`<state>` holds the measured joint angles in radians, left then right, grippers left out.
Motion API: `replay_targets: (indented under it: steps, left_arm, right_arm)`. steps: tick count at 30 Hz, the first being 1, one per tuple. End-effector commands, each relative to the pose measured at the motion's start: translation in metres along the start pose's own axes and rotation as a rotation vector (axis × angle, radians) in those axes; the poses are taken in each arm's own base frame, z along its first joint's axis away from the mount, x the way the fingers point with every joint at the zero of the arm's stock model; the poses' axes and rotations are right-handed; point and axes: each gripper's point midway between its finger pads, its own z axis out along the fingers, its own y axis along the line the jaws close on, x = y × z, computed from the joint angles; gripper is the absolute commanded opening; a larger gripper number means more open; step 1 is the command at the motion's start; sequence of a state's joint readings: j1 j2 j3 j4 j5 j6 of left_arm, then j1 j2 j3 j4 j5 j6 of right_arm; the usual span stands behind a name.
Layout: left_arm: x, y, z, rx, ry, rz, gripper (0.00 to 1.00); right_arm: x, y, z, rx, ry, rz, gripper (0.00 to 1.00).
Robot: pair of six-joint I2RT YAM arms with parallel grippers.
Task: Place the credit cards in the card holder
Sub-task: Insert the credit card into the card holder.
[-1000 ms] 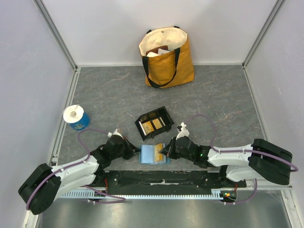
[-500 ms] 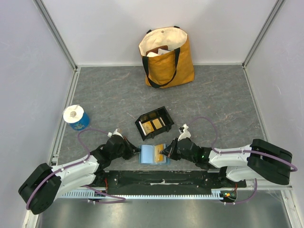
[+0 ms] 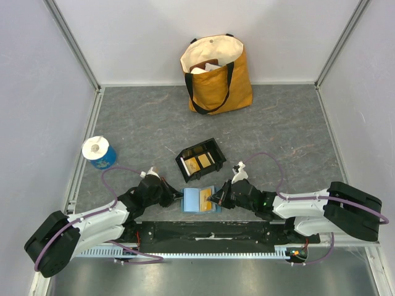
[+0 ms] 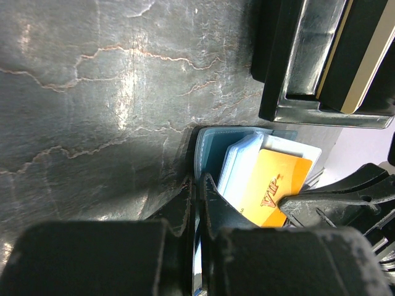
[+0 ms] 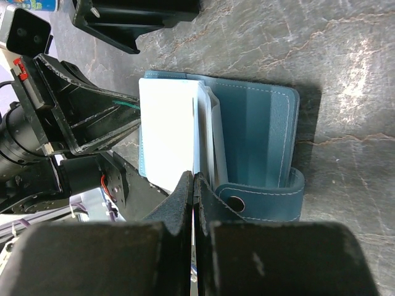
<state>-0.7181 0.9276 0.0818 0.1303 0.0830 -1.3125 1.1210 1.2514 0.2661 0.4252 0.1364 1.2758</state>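
**Card holder (image 3: 196,200) open, both tools engaged**

The left tool (image 4: 197,188) is clamped tight on the holder's left edge. The right tool (image 3: 215,198) is closed on an orange card (image 4: 278,182) that sits partly in a pocket. The holder lies on the counter (image 3: 278,135), near the black tray (image 3: 179,164).

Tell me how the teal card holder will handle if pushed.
The card holder is probably soft and floppy: its snap tab curls. Likely light, so it may slide on the table unless the left fingers pin it.

Orange VIP card (image 4: 276,185) over open teal card holder (image 4: 210,150), black tray (image 4: 308,106) beyond
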Motion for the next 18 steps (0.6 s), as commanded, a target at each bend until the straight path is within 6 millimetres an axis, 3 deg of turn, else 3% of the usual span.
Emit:
replay_targets:
  steps: [1,12,18]
  left_arm:
    - [0.004,0.047,-0.001,-0.165,0.007,0.065,0.02]
    - [0.006,0.049,0.0,-0.172,0.017,0.067,0.02]
    - [0.007,0.05,0.001,-0.173,0.02,0.064,0.02]
  right_arm:
    - [0.001,-0.004,0.003,-0.002,0.003,0.014,0.0]
    - [0.003,-0.001,0.012,-0.05,0.023,0.018,0.0]
    - [0.01,-0.01,0.016,-0.026,0.045,0.043,0.0]
